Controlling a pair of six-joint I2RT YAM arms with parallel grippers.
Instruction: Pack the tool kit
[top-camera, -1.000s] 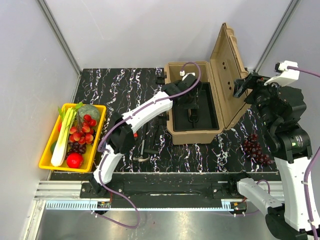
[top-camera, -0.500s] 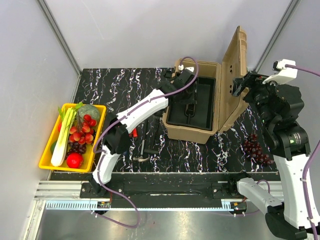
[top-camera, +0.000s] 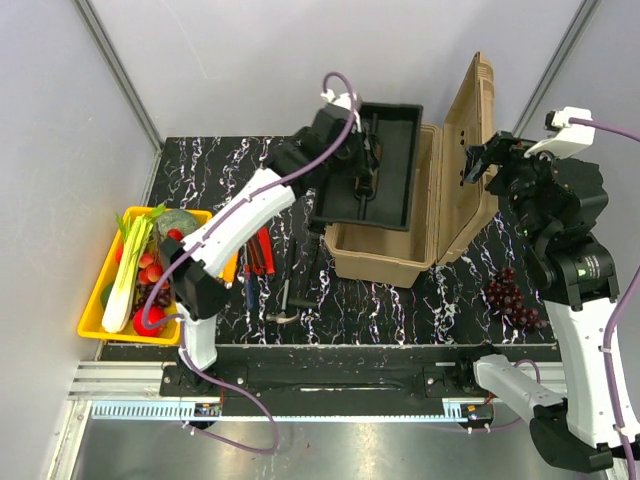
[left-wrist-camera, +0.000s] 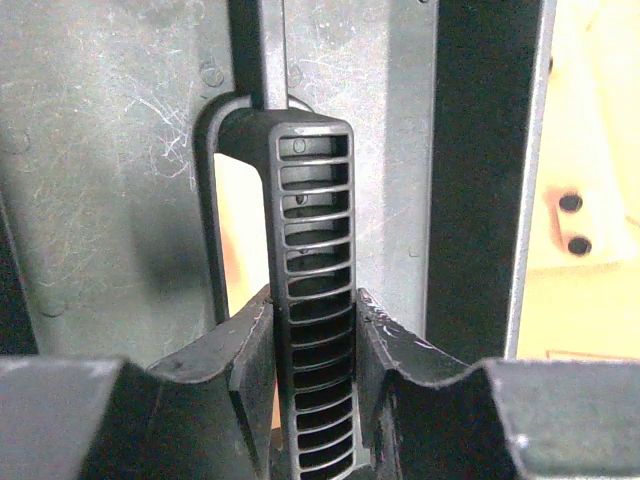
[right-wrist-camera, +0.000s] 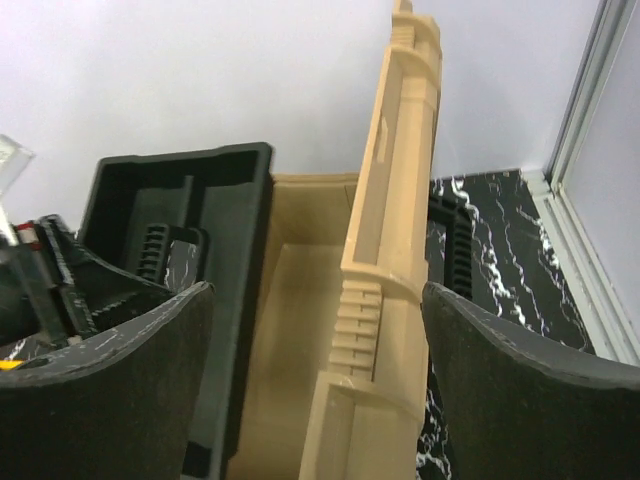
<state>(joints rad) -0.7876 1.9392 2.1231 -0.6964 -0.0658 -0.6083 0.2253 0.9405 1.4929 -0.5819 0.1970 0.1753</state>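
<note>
The tan toolbox (top-camera: 380, 257) stands open, its lid (top-camera: 468, 150) nearly upright. The black inner tray (top-camera: 388, 150) hangs tilted above the box's back left. My left gripper (top-camera: 362, 168) is shut on the tray's ribbed handle (left-wrist-camera: 312, 220), with the fingers (left-wrist-camera: 250, 350) pressed on both sides. My right gripper (top-camera: 487, 160) is open beside the lid's top edge. In the right wrist view the lid (right-wrist-camera: 390, 250) stands between the wide fingers (right-wrist-camera: 130, 380) with a gap on the left side only. Red-handled tools (top-camera: 262, 250) and a blue-handled one (top-camera: 247, 278) lie on the table left of the box.
A yellow tray (top-camera: 97, 300) of vegetables and fruit sits at the left table edge. A bunch of dark grapes (top-camera: 510, 295) lies right of the box. A small metal tool (top-camera: 285, 302) lies near the front edge. Grey walls enclose the black marbled table.
My left gripper has lifted the black inner tray out of the toolbox and up toward the back left. The lid swung more upright. The right gripper has barely moved.
</note>
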